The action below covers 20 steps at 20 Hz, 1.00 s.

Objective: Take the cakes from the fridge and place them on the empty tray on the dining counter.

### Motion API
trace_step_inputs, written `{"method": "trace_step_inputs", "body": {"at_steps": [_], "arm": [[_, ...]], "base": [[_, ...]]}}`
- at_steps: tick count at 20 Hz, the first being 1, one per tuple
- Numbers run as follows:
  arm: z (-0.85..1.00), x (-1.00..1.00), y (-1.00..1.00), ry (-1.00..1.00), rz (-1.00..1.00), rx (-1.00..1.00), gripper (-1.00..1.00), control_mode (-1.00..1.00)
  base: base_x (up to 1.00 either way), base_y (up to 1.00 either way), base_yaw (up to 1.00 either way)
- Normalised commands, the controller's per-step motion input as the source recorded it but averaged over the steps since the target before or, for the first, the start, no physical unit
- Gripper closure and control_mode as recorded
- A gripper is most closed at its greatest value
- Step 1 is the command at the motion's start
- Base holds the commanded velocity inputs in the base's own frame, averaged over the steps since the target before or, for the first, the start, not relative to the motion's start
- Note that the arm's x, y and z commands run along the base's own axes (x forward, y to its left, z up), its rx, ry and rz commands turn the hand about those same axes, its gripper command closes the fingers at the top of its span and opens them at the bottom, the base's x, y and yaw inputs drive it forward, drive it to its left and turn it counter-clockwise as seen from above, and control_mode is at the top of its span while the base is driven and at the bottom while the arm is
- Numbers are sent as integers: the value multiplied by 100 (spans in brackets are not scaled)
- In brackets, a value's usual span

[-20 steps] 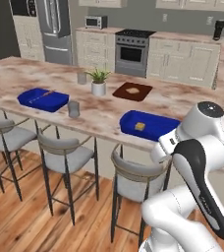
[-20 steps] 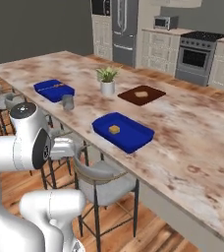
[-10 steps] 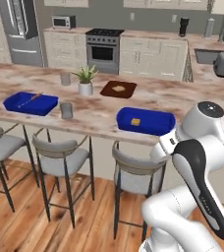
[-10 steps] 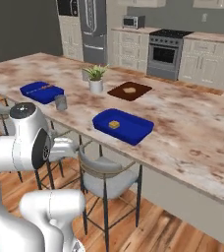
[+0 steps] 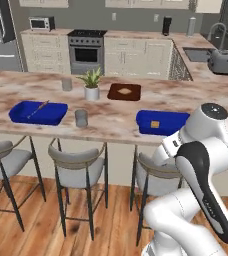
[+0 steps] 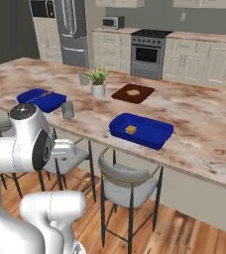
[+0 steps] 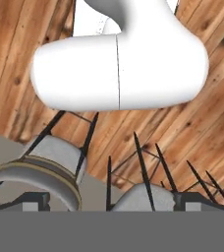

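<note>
Currently hand (image 7: 112, 204) spread wide, empty, over stools (image 7: 50, 170); tan cake (image 6: 130, 129) sits in blue tray (image 6: 157, 137) on surface (image 6: 204, 129).

Stone, wood and metal in front of you.
You see the dining counter (image 6: 194, 119) as polished marbled stone, the tray (image 6: 141, 130) glossy blue, stools (image 6: 127, 181) grey-cushioned on dark metal legs, floor (image 7: 192, 123) varnished wood planks.

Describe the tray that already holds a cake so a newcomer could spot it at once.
Start at the long marbled dining counter with its stools. Two deep blue trays lie near its stool-side edge; take the blue tray nearer the dark brown board. It alone carries a tan square cake; the other tray holds a thin stick-like thing.
</note>
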Motion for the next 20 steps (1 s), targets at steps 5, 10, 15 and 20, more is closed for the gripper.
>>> {"method": "trace_step_inputs", "body": {"at_steps": [5, 10, 15, 20], "arm": [[0, 0, 0, 0, 0, 0, -100, 100], [0, 0, 0, 0, 0, 0, -100, 100], [0, 0, 0, 0, 0, 0, -100, 100], [0, 0, 0, 0, 0, 0, -100, 100]], "base": [[-5, 85, -28], [-13, 83, -27], [-13, 80, -26], [-15, 79, -25]]}}
